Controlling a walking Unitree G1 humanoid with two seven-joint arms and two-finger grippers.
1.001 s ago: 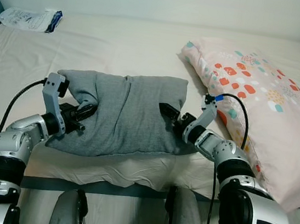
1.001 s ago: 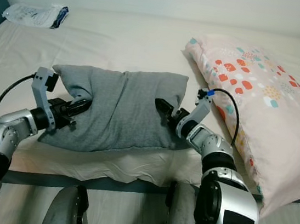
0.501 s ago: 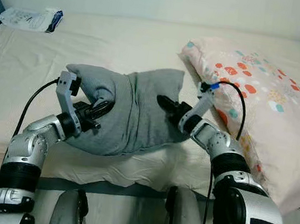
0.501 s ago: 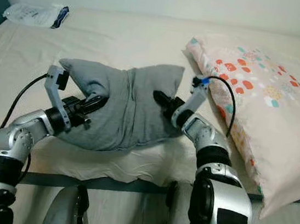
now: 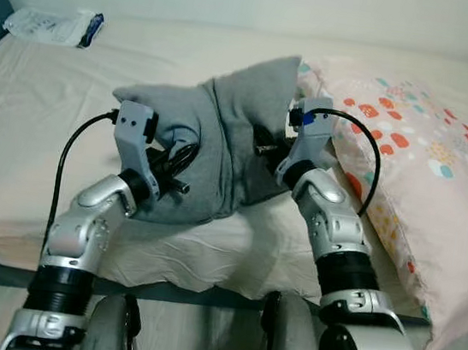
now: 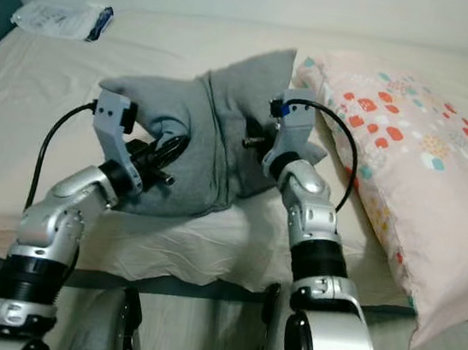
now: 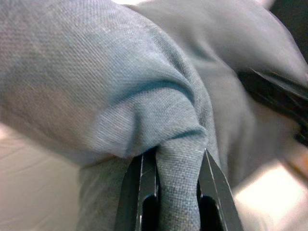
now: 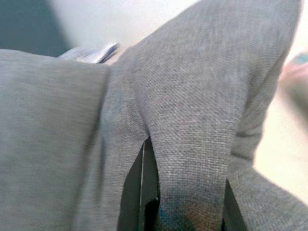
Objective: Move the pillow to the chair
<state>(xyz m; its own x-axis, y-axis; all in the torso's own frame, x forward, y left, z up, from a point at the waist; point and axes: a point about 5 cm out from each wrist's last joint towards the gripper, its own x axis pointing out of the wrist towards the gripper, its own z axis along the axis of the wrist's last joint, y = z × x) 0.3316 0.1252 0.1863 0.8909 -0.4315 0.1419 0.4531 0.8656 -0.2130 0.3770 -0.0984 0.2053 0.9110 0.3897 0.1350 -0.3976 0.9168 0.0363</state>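
A grey pillow (image 5: 222, 130) is bunched up and lifted partly off the cream bed (image 5: 41, 132), squeezed between my two arms. My left gripper (image 5: 175, 163) is shut on a fold of its left side; in the left wrist view the black fingers (image 7: 144, 192) pinch grey fabric (image 7: 178, 183). On the pillow's right side, my right gripper (image 5: 263, 149) is shut on another fold, and the right wrist view has the grey cloth (image 8: 187, 144) caught between its fingers (image 8: 139, 192).
A large pink patterned pillow (image 5: 410, 146) lies on the bed just right of my right arm. A white plastic packet (image 5: 51, 24) rests at the far left corner. The bed's front edge (image 5: 201, 290) runs near my legs.
Both arms have drawn inward and upward, crumpling the grey pillow and raising it off the bed. Its right corner now stands up against the patterned pillow.
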